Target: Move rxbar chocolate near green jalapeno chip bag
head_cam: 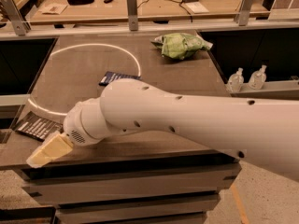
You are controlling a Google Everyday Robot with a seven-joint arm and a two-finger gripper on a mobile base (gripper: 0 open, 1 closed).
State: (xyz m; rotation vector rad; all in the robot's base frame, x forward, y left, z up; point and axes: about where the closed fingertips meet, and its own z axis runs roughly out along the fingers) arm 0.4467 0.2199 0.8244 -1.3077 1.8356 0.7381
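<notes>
The rxbar chocolate (37, 125) is a flat black wrapper with white lettering, lying at the table's front left edge. The green jalapeno chip bag (181, 45) lies crumpled at the far right of the table top. My gripper (48, 151), cream-coloured, hangs over the table's front left edge, just in front of the rxbar and a little to its right. It holds nothing that I can see. My big white arm (187, 120) crosses the front of the table and hides part of it.
A dark blue flat bar wrapper (117, 77) lies mid-table, just behind my arm. A white ring (135, 64) is marked on the table top. Two small clear bottles (247, 78) stand on a ledge to the right. A cluttered bench (140, 3) runs behind.
</notes>
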